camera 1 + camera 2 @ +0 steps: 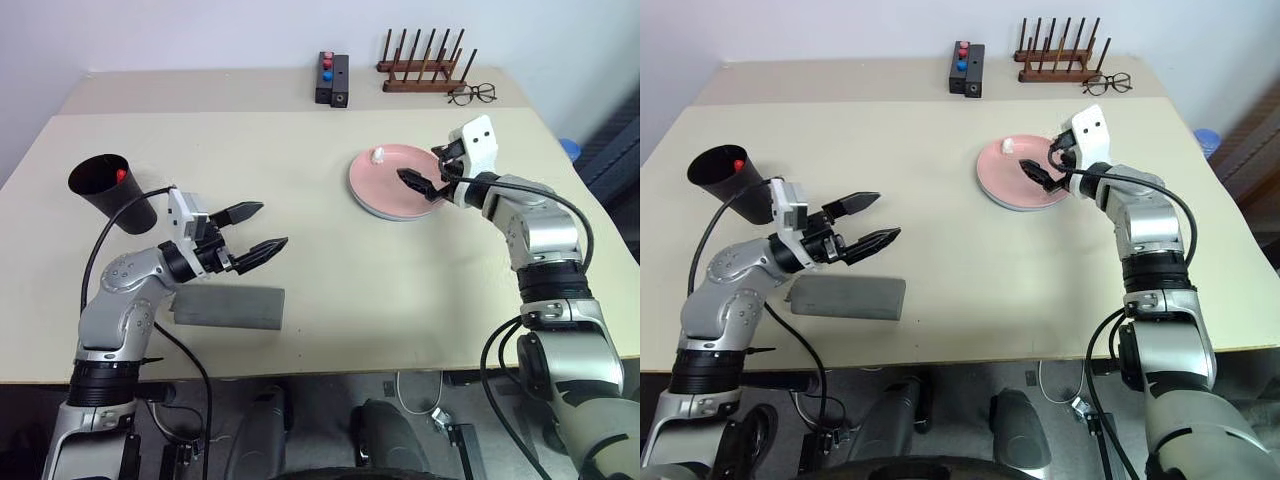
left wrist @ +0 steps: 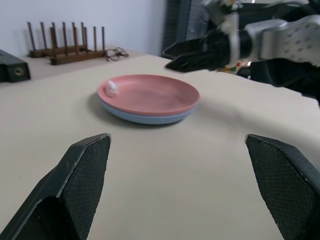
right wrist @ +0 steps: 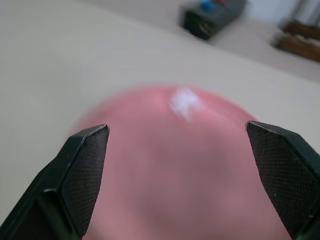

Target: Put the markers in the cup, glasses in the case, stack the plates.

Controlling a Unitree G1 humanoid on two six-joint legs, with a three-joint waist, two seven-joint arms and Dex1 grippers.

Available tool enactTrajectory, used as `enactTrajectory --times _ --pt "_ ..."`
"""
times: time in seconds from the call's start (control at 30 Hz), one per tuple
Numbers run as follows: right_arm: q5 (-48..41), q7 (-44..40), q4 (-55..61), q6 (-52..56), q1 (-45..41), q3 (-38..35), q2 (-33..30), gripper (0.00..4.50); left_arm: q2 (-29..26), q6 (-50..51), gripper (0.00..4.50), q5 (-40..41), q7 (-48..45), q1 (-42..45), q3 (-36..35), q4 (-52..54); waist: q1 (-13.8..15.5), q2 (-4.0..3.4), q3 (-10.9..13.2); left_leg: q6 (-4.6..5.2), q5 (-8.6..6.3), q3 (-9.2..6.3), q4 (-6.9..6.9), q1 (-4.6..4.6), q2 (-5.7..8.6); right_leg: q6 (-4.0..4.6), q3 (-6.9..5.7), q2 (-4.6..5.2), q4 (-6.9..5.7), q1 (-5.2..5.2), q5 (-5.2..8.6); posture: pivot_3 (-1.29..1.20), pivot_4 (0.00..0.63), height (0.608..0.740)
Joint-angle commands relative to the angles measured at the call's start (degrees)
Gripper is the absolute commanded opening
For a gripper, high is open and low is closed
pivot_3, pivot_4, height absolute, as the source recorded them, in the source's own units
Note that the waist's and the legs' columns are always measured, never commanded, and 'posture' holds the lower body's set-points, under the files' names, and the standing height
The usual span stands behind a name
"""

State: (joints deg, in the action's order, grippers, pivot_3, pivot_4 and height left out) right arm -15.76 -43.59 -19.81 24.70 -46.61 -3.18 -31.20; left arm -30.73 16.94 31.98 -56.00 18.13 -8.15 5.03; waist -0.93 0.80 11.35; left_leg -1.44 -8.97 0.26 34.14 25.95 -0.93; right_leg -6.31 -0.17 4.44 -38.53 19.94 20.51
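The salmon pink plate (image 1: 392, 185) lies stacked on the light blue plate (image 2: 145, 118), right of the table's middle. A small white scrap (image 1: 379, 155) sits on the pink plate. My right gripper (image 1: 428, 170) hovers open over the stack's right rim, holding nothing. The black cup (image 1: 105, 190) leans at the far left with a red-capped marker (image 1: 121, 175) inside it. The grey case (image 1: 230, 307) lies shut near the front edge. My left gripper (image 1: 272, 225) is open and empty just above and behind the case. The glasses are in view beside the peg rack.
At the back stand a wooden peg rack (image 1: 425, 65), thin-rimmed clear eyeglasses (image 1: 472, 95) and a black box with red and blue buttons (image 1: 332, 80). Bare table (image 1: 320, 260) spreads between my arms.
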Motion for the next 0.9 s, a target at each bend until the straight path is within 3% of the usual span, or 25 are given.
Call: enactTrajectory --times 0.03,0.23,0.37,0.57,0.9 --pt "-6.58 -12.28 12.77 1.79 6.37 -0.69 -5.39 4.43 -1.21 -1.56 4.50 1.23 -1.08 -0.45 -2.64 0.61 0.52 0.02 -0.02 0.01 -0.01 -0.01 -0.01 0.00 0.00 0.00 0.00 0.00 0.02 -0.02 0.00 0.00 0.150 0.740" --pt "-16.49 -24.56 29.37 8.41 17.49 -2.35 -14.61 4.43 -3.95 0.08 4.50 5.83 -6.54 -3.63 -5.57 1.32 0.16 0.01 -0.01 0.13 -0.08 -0.01 0.00 0.01 0.06 -0.08 -0.04 0.15 0.32 -0.19 -0.04 0.00 0.150 0.740" --pt "-19.15 -27.24 34.45 9.87 23.37 -3.52 -18.83 4.43 -6.45 -0.33 4.50 6.23 -10.64 -5.43 -6.48 -1.05 -0.01 0.01 -0.01 0.11 -0.09 -0.03 -0.03 -0.35 -0.05 -0.01 -0.01 0.19 0.32 -0.42 -0.05 0.00 0.150 0.740" --pt "-18.38 -26.93 33.69 5.91 26.80 -6.84 -19.95 4.43 -9.49 3.24 4.50 6.96 -14.67 -6.12 -6.05 -5.77 0.14 0.01 -0.01 -0.05 -0.20 -0.01 -0.08 -0.49 -0.03 0.39 0.10 0.40 0.55 -0.57 0.06 0.00 0.150 0.740" --pt "-13.49 -29.14 27.70 -3.97 27.07 -3.75 -18.39 4.43 -10.87 -2.27 4.50 6.94 -17.71 -11.39 -10.56 -1.98 0.10 0.01 -0.02 0.03 -0.20 0.00 -0.39 -0.33 -0.01 0.38 0.10 0.50 0.89 -0.43 0.05 0.00 0.150 0.740"
